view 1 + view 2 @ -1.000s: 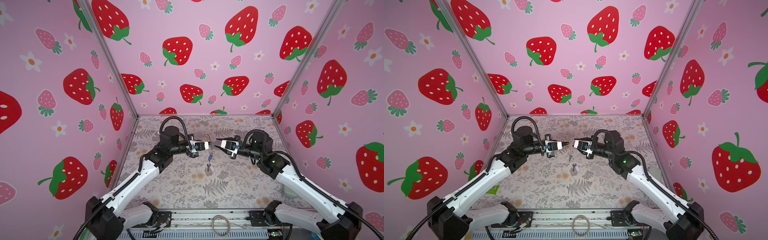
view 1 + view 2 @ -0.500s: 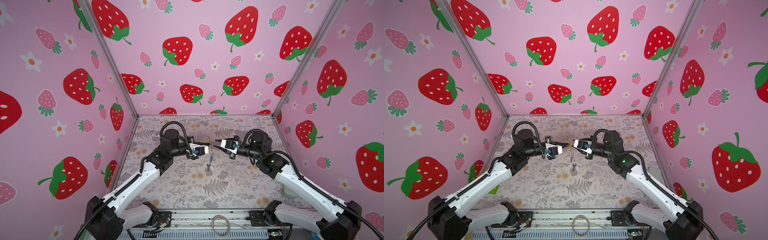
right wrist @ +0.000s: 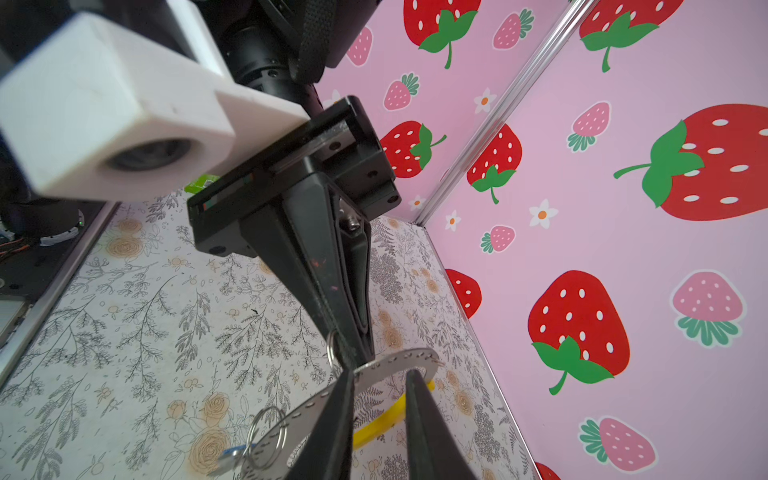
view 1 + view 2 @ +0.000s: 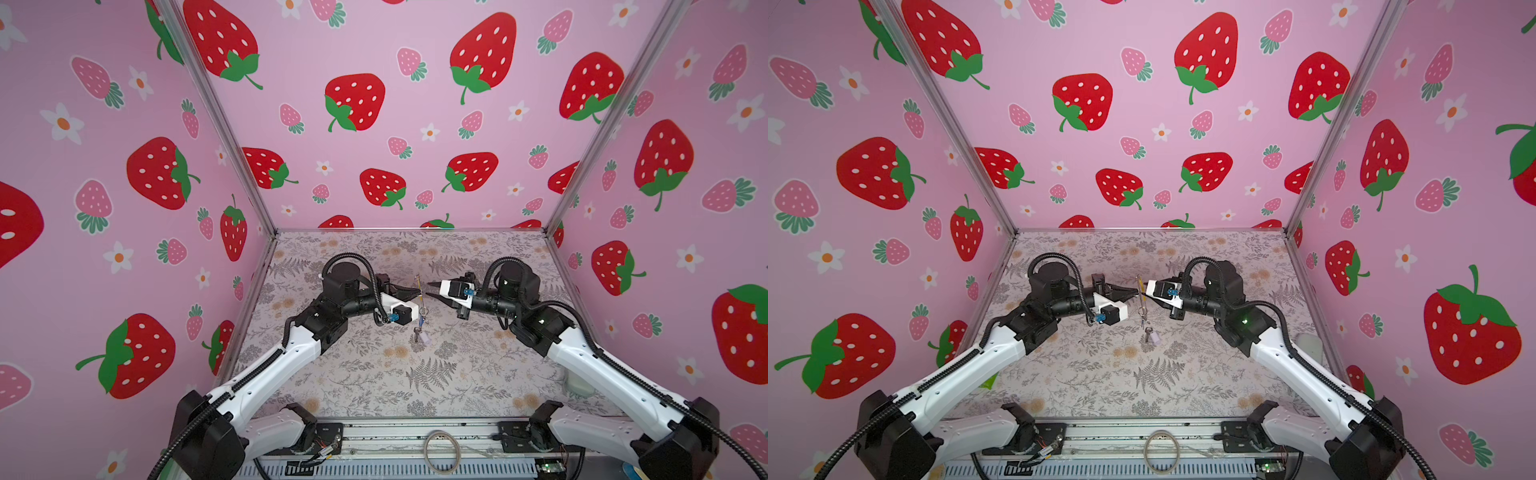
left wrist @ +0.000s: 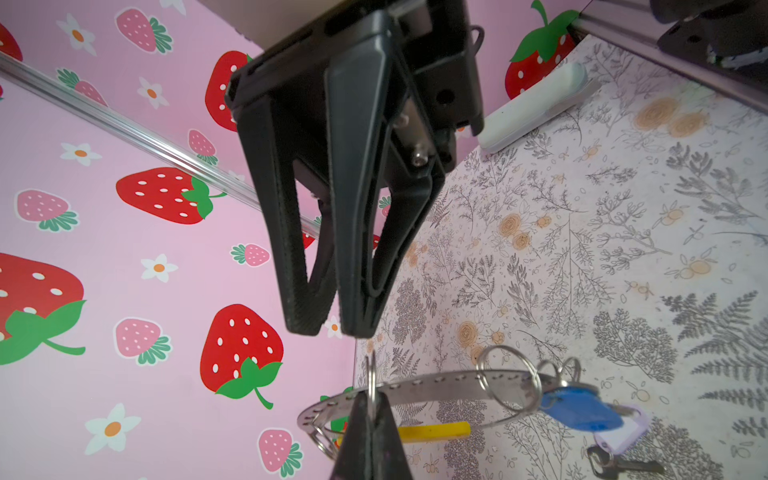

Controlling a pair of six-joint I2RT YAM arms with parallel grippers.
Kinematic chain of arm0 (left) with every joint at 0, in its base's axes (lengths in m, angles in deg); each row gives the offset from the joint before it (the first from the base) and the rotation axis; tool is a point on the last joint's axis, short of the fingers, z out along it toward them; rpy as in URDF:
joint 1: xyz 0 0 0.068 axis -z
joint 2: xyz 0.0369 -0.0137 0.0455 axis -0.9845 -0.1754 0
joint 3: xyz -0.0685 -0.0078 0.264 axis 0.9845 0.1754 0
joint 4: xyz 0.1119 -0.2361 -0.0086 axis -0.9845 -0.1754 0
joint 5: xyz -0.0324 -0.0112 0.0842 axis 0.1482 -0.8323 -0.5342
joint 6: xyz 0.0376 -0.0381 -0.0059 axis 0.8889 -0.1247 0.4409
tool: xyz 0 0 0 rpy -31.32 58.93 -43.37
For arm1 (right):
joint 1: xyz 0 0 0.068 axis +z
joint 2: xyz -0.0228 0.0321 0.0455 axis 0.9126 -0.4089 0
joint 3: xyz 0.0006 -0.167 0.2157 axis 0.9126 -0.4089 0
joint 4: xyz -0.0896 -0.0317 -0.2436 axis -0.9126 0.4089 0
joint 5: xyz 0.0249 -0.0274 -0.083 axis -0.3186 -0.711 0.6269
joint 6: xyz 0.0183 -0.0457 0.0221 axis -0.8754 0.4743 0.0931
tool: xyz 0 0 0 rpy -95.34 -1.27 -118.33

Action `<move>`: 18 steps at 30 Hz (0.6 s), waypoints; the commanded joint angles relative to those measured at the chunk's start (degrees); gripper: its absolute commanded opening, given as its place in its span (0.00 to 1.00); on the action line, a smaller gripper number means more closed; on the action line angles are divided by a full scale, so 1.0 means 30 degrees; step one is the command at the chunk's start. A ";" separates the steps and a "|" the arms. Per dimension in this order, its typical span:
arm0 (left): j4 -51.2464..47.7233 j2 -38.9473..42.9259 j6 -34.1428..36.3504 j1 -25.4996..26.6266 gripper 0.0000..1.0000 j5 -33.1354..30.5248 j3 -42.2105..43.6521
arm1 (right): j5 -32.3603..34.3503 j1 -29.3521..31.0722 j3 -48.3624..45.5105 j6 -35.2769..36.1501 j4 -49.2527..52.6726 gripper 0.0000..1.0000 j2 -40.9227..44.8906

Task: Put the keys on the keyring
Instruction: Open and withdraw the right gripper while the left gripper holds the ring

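1. keyring (image 5: 436,380): thin grey metal band with a brushed satin finish, pierced with rows of tiny holes.
2. yellow section (image 5: 432,430): smooth, opaque, looks like plastic.
3. small loops (image 5: 509,380): bright polished metal wire.
4. key (image 5: 623,466): dark, dull metal.
5. blue tag (image 5: 582,409): smooth, glossy plastic.
6. lilac tag (image 5: 623,434): pale, slightly translucent plastic.
7. fingers (image 5: 291,249): matt black plastic with finely ribbed inner faces.
8. camera housing (image 3: 104,116): matt white plastic, lightly scuffed.
9. worktop (image 5: 582,249): floral-printed covering, matt, paper-like.
10. walls (image 4: 374,124): pink strawberry print, smooth and matt.
11. frame rails (image 3: 498,108): pale metal with a satin sheen.
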 commanded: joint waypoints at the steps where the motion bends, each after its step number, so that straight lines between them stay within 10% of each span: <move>1: 0.1012 -0.0050 0.1526 0.0049 0.00 0.0190 0.0045 | -0.0075 -0.0083 -0.0179 0.0266 0.0315 0.24 0.0217; 18: 0.2179 0.0262 0.4121 0.0159 0.00 -0.0546 0.1247 | 0.2416 -0.0098 -0.1482 -0.1653 0.0411 0.23 0.0615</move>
